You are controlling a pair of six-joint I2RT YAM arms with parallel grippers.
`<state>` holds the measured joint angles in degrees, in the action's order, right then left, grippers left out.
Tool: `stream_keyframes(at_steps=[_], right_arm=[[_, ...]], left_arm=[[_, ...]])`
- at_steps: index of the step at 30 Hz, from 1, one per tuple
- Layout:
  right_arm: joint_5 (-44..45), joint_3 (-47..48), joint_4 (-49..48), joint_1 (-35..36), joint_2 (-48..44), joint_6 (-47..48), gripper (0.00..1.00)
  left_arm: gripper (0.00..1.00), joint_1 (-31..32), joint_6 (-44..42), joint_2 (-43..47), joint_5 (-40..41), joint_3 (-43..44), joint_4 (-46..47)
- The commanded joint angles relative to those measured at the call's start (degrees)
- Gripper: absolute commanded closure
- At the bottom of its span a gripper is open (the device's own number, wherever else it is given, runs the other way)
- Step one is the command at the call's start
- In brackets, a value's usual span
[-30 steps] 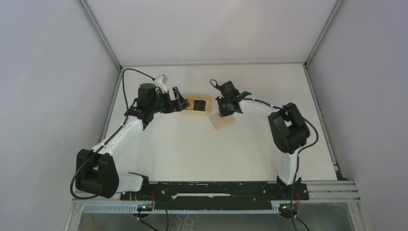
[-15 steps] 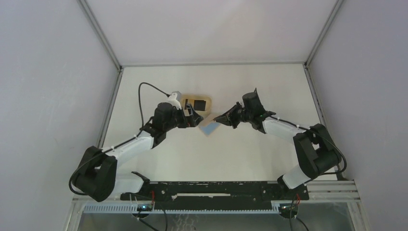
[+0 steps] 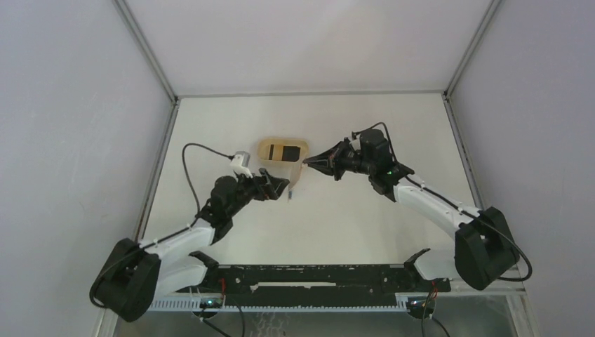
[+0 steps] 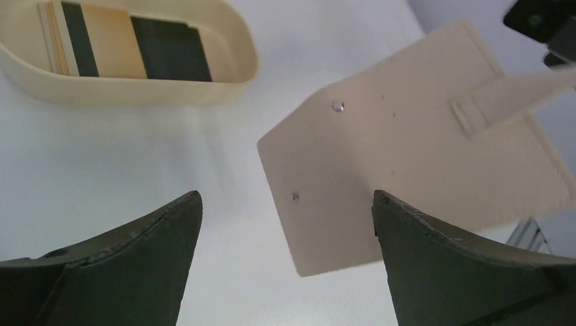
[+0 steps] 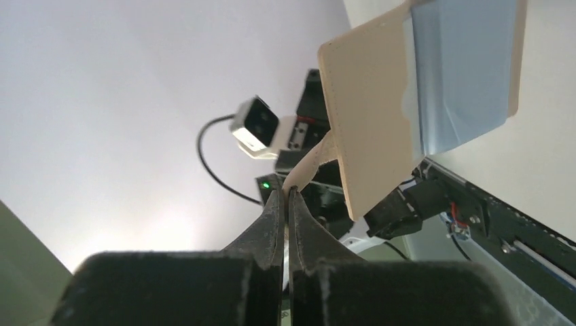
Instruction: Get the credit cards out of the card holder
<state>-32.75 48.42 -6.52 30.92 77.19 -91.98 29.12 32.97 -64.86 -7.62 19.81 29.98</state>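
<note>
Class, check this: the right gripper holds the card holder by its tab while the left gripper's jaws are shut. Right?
No: the left gripper has open jaws, per the left wrist view. The right gripper does hold the card holder by its tab.

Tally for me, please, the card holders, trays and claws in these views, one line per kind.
card holder: 1
tray: 1
claws: 2, the left claw and the right claw
Total: 4
</note>
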Motion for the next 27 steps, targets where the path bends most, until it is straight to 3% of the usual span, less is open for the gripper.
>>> stream_keyframes(at_steps=[1,7,13,23,27], right_arm=[[3.63,4.94,1.52,-0.30,-5.01,0.13,1.00],[8.77,7.43,3.63,0.17,-7.05,0.11,1.00],[12.27,8.04,2.41,1.61,-7.46,-2.12,1.00],[13.94,9.32,3.30,3.97,-8.59,-0.94,1.00],[13.30,9.31,2.99,4.15,-9.31,-0.65,1.00]], left_arm=[[0.00,0.38,0.93,9.02,0.27,-7.77,16.79],[0.00,2.17,-0.33,13.97,-0.32,-15.43,31.53],[0.00,8.90,-8.97,12.55,1.37,-14.10,33.26],[0.00,10.53,-7.07,-6.10,1.76,-5.04,43.53],[0.00,10.58,-6.13,-13.21,6.31,-1.35,46.90]])
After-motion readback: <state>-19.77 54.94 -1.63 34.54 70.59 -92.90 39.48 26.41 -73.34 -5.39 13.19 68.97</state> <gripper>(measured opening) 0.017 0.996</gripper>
